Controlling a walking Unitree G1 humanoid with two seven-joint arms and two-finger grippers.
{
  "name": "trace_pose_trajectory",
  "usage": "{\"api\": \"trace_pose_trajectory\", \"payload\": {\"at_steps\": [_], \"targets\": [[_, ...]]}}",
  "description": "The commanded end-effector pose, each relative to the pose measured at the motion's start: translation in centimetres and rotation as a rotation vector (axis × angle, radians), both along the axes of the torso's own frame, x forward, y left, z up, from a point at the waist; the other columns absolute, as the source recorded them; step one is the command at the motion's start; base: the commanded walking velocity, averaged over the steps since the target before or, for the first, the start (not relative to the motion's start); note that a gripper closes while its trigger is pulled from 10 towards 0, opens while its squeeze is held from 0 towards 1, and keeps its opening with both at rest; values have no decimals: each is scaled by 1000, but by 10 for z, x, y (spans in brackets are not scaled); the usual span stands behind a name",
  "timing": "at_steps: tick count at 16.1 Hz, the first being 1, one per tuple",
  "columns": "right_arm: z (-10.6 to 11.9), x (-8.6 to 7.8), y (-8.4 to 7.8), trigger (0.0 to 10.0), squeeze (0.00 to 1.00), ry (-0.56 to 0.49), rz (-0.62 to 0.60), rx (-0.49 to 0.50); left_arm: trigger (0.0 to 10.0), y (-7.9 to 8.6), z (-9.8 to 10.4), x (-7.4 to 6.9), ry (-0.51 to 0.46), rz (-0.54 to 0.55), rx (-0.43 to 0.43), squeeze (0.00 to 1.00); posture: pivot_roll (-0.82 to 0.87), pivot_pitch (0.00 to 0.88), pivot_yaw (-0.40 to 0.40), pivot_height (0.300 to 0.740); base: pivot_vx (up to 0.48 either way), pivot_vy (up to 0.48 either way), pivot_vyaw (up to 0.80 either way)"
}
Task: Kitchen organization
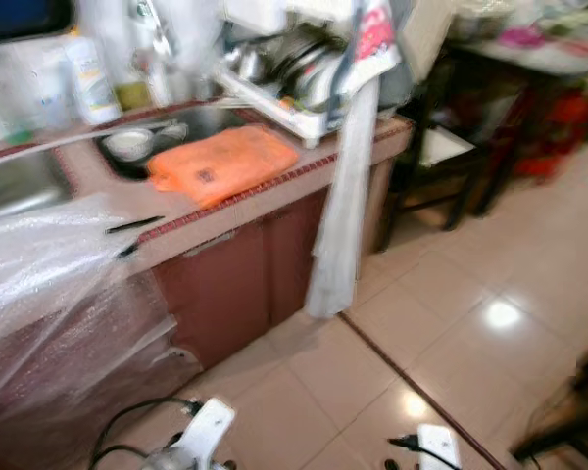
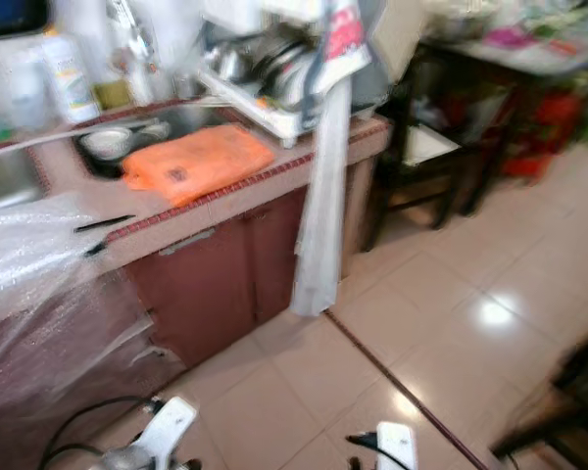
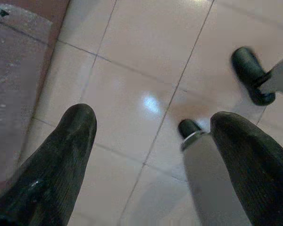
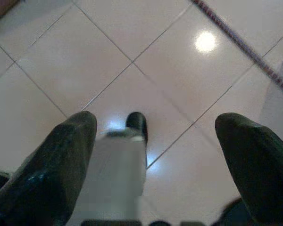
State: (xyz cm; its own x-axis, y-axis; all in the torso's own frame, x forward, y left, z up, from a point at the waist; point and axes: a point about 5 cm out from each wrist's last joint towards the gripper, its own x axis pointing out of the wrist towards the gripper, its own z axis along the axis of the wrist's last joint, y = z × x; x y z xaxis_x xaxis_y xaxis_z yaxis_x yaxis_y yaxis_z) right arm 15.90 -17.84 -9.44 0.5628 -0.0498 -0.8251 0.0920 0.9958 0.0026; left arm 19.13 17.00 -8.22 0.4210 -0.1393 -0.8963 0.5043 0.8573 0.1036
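Observation:
A kitchen counter (image 1: 274, 181) with dark red cabinet doors runs along my left. On it lies an orange cloth-like bag (image 1: 225, 163) beside a sink holding a small bowl (image 1: 129, 144). A dish rack (image 1: 294, 83) full of metal cookware stands at the counter's far end, with a long pale towel (image 1: 343, 206) hanging off it. My left gripper (image 3: 151, 141) hangs open over the tiled floor, and my right gripper (image 4: 155, 141) is open over the floor too. Both arms hang low, their white wrists (image 1: 204, 431) at the bottom of the head views.
Bubble wrap (image 1: 49, 284) drapes over the counter's near end. Bottles (image 1: 88, 73) stand at the back by the tap. A dark chair (image 1: 441, 157) and a cluttered table (image 1: 539, 49) stand to the right. A dark object (image 1: 578, 411) sits at the lower right. Glossy floor tiles (image 1: 451, 333) lie ahead.

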Motion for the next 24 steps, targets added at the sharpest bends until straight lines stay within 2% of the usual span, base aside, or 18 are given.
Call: {"api": "trace_pose_trajectory", "payload": {"at_steps": [1, 8, 12, 15, 19, 24], "targets": [[-2, -5, -4, 10000, 0, 14, -3, -8, 10000, -4, 3, 6, -18, -29, -4, 0, -41, 33, 51, 740, 0, 0, -781], [-3, -9, -1, 10000, 0, 18, -8, -1, 10000, 0, 3, 5, -28, -45, 12, 0, -43, 44, 58, 740, 0, 0, -738], [-3, -8, 1, 10000, 0, 16, 13, -4, 10000, 1, 3, 5, -42, -53, 11, 0, -42, 44, 59, 740, 0, 0, 0], [-3, -7, 2, 10000, 0, 14, 25, -8, 10000, 9, 0, -3, -34, -54, 16, 0, -45, 42, 62, 740, 0, 0, 0], [2, 2, 4, 10000, 0, -52, 89, -35, 10000, 12, 0, -6, -32, -64, 21, 0, -44, 41, 66, 740, 0, -293, 0], [9, 19, 11, 10000, 0, -95, 86, -22, 10000, 10, 0, -4, -40, -48, 7, 0, -44, 37, 64, 740, 0, -378, 0]]}}
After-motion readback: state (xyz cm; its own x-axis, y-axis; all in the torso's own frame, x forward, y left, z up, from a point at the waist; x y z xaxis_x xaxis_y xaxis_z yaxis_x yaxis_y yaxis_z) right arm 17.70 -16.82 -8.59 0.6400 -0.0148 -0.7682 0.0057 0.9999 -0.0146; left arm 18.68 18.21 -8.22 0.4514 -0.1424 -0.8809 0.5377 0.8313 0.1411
